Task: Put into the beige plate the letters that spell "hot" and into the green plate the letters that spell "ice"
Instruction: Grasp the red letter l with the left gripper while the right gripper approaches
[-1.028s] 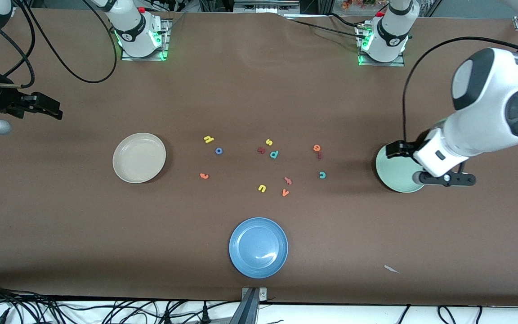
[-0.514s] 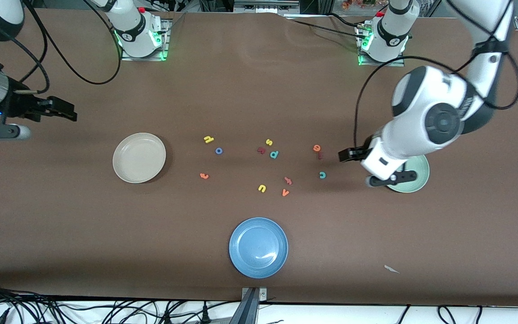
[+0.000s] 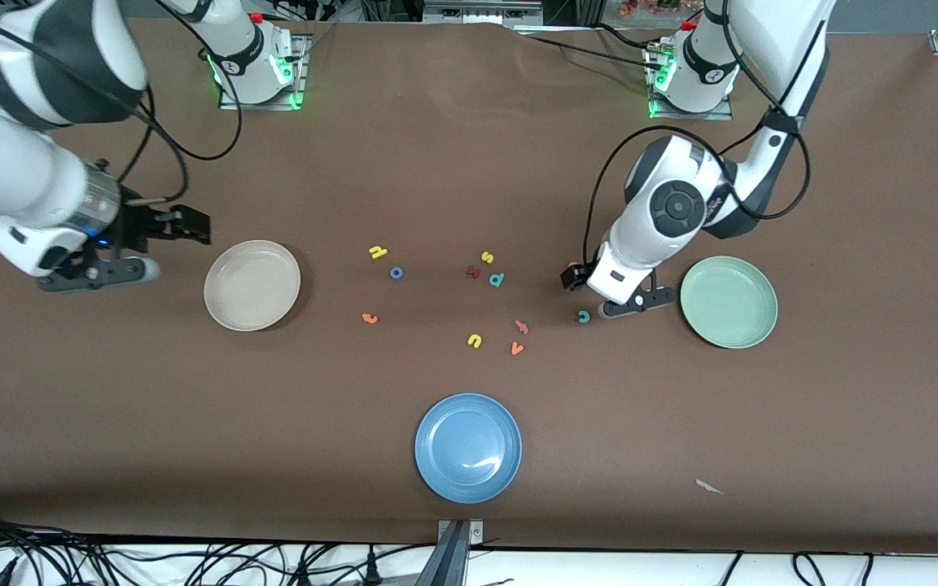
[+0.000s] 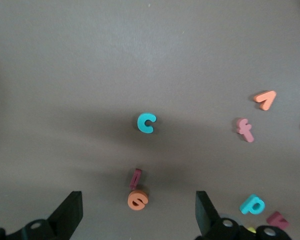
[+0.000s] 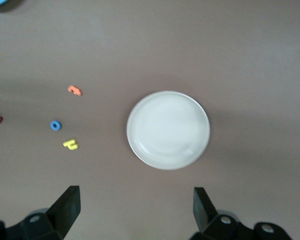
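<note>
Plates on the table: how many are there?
3. The beige plate toward the right arm's end, the green plate toward the left arm's end, the blue plate nearest the front camera.

High front camera facing both arm bases, whole table (image 3: 469,163) in sight, left wrist camera looking straight down close on the teal "c" (image 4: 146,123), shared with front, right wrist camera higher, straight down over the beige plate (image 5: 168,130), also shared.

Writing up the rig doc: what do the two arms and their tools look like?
Both arms are glossy white with dark grey joint caps and black cables looping alongside. Their bases glow green. The left tool and the right tool are black with two fingers, each on a white wrist block with a black camera bar beneath.
</note>
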`<state>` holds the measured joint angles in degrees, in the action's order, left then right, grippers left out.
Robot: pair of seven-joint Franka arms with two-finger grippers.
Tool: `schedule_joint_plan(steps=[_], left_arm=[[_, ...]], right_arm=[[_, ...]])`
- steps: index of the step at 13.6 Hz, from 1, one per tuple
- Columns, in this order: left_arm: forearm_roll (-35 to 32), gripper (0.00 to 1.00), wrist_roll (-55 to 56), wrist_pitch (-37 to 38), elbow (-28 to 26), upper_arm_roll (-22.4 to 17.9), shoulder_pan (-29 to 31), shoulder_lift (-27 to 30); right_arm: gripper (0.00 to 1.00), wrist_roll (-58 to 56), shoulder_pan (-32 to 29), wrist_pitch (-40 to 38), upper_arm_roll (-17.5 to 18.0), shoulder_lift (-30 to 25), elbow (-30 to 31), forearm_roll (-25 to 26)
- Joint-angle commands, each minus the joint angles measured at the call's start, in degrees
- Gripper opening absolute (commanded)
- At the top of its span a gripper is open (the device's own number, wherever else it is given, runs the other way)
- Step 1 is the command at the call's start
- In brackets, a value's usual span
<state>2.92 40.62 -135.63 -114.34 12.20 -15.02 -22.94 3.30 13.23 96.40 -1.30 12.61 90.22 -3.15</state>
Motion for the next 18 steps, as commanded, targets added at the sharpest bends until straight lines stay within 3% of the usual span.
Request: schedule_joint_plan(steps=[1, 3, 4, 6, 8, 12, 18], left_arm=[[-2.64, 0.95, 4.89, -3.14, -2.9, -0.68, -3.24, -1.47], [-9.39, 0.94, 10.77, -4.19, -2.73, -0.51, -3.61, -3.68], [-10.9, 0.86, 12.71, -4.55, -2.73, -0.51, -3.7, -5.08], [-11.53, 0.85, 13.35, -7.61, -2.73, -0.51, -3.52, -6.85], [-11.53, 0.74, 13.61, -7.98, -2.73, -0.51, -3.35, -7.2], [-11.53, 0.71, 14.58, -7.19, -2.9, -0.42, -3.61, -7.12], [-11.36, 0.68, 13.97, -6.49, -3.43, -0.33, -3.7, -7.03]], right_arm=[[1.0, 5.73, 0.04, 7.2, 3.4, -1.18, 6.87, -0.81], [1.0, 7.77, -0.05, 13.43, 5.59, -1.8, 11.89, -0.9], [1.0, 9.78, -0.31, 15.64, 7.17, -1.8, 13.65, -0.81], [1.0, 12.16, -0.4, 20.81, 9.64, -1.88, 18.04, -0.81], [1.0, 14.44, -0.66, 27.05, 11.75, -2.06, 23.05, -0.81], [1.0, 20.26, -0.66, 39.88, 15.18, -0.14, 30.35, 0.42], [1.0, 20.52, -0.66, 50.72, 15.19, 8.21, 28.89, 5.78]])
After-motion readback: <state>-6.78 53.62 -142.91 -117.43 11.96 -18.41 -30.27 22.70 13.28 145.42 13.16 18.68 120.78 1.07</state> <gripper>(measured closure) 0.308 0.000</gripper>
